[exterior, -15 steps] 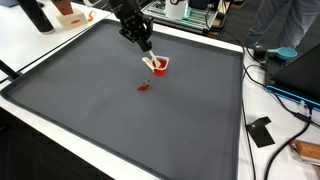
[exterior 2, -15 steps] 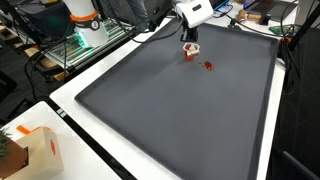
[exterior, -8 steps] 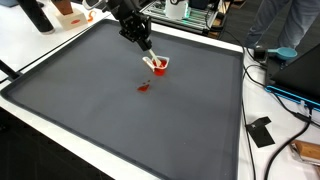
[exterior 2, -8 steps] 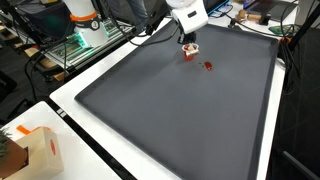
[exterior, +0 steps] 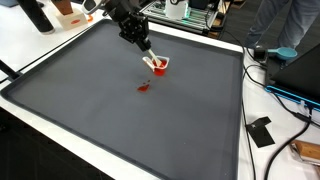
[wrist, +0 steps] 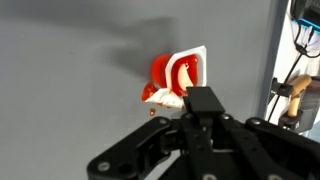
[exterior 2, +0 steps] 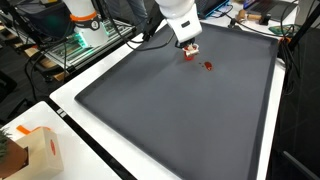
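Observation:
A small white cup (exterior: 159, 65) with red contents stands on the dark grey mat (exterior: 120, 120), toward its far side; it shows in both exterior views (exterior 2: 190, 51). In the wrist view the cup (wrist: 180, 75) lies just beyond my fingertips. My gripper (exterior: 140, 42) hangs over it, shut on a thin white utensil (exterior: 150, 56) whose lower end dips into the cup. The utensil's curved white end (wrist: 183, 72) sits in the red filling. A red blob (exterior: 143, 87) lies on the mat beside the cup, also seen as a red blob (exterior 2: 209, 66).
The mat is framed by a white table edge (exterior 2: 70, 110). Black cables and a black box (exterior: 261, 131) lie off the mat on one side. A cardboard box (exterior 2: 30, 150) sits at a table corner. A person (exterior: 285, 25) stands behind the table.
My wrist has shifted and tilted a little above the cup, with the utensil's end still inside it. The cup and the red blob have stayed put.

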You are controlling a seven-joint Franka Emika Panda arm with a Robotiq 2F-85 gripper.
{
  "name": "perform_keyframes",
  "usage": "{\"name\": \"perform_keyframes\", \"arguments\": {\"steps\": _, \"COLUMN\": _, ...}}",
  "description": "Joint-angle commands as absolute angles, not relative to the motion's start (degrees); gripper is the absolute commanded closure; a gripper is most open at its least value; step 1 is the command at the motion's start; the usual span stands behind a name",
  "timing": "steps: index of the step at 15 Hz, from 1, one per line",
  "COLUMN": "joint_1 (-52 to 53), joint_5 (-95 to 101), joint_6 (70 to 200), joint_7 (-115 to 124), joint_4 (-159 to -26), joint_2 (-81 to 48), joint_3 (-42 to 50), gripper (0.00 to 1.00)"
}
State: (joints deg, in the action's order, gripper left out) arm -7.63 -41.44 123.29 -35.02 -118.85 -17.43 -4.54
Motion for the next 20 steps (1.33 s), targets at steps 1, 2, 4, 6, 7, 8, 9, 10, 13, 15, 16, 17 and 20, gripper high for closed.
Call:
{"name": "perform_keyframes", "arguments": {"steps": 1, "joint_1": -8.45, "joint_5": -44.69, "joint_6": 121.33, "joint_7": -37.63, "joint_4": -118.84, "joint_2": -18.24, "joint_3": -3.92, "gripper": 0.97}}
{"name": "perform_keyframes", "arguments": {"steps": 2, "joint_1": -8.61, "joint_5": -45.31, "joint_6": 120.96, "joint_7": -38.04, "joint_4": -118.78, "joint_2": -18.39, "joint_3": -3.78, "gripper": 0.97}}
{"name": "perform_keyframes", "arguments": {"steps": 4, "joint_1": -8.92, "joint_5": -46.53, "joint_6": 120.03, "joint_7": -38.92, "joint_4": -118.68, "joint_2": -18.57, "joint_3": -3.46, "gripper": 0.97}}
{"name": "perform_keyframes", "arguments": {"steps": 6, "joint_1": -9.24, "joint_5": -47.74, "joint_6": 119.04, "joint_7": -39.91, "joint_4": -118.57, "joint_2": -18.78, "joint_3": -3.12, "gripper": 0.97}}
{"name": "perform_keyframes", "arguments": {"steps": 7, "joint_1": -9.31, "joint_5": -48.22, "joint_6": 118.64, "joint_7": -40.23, "joint_4": -118.54, "joint_2": -18.86, "joint_3": -2.9, "gripper": 0.97}}
{"name": "perform_keyframes", "arguments": {"steps": 8, "joint_1": -9.44, "joint_5": -48.72, "joint_6": 118.17, "joint_7": -40.79, "joint_4": -118.49, "joint_2": -18.96, "joint_3": -2.7, "gripper": 0.97}}
{"name": "perform_keyframes", "arguments": {"steps": 9, "joint_1": -9.52, "joint_5": -49.16, "joint_6": 117.52, "joint_7": -41.11, "joint_4": -118.42, "joint_2": -19.09, "joint_3": -2.44, "gripper": 0.97}}
{"name": "perform_keyframes", "arguments": {"steps": 10, "joint_1": -9.57, "joint_5": -49.52, "joint_6": 117.04, "joint_7": -41.42, "joint_4": -118.37, "joint_2": -19.18, "joint_3": -2.22, "gripper": 0.97}}
{"name": "perform_keyframes", "arguments": {"steps": 13, "joint_1": -9.74, "joint_5": -50.74, "joint_6": 115.6, "joint_7": -42.41, "joint_4": -118.16, "joint_2": -19.62, "joint_3": -1.57, "gripper": 0.97}}
{"name": "perform_keyframes", "arguments": {"steps": 15, "joint_1": -9.79, "joint_5": -51.31, "joint_6": 115.21, "joint_7": -43.04, "joint_4": -118.08, "joint_2": -19.98, "joint_3": -1.15, "gripper": 0.97}}
{"name": "perform_keyframes", "arguments": {"steps": 16, "joint_1": -9.66, "joint_5": -51.45, "joint_6": 115.45, "joint_7": -43.16, "joint_4": -118.15, "joint_2": -20.03, "joint_3": -0.93, "gripper": 0.97}}
{"name": "perform_keyframes", "arguments": {"steps": 17, "joint_1": -9.6, "joint_5": -51.66, "joint_6": 115.69, "joint_7": -43.48, "joint_4": -118.18, "joint_2": -20.05, "joint_3": -0.78, "gripper": 0.97}}
{"name": "perform_keyframes", "arguments": {"steps": 20, "joint_1": -9.45, "joint_5": -52.63, "joint_6": 116.66, "joint_7": -44.48, "joint_4": -118.33, "joint_2": -19.99, "joint_3": -0.56, "gripper": 0.97}}
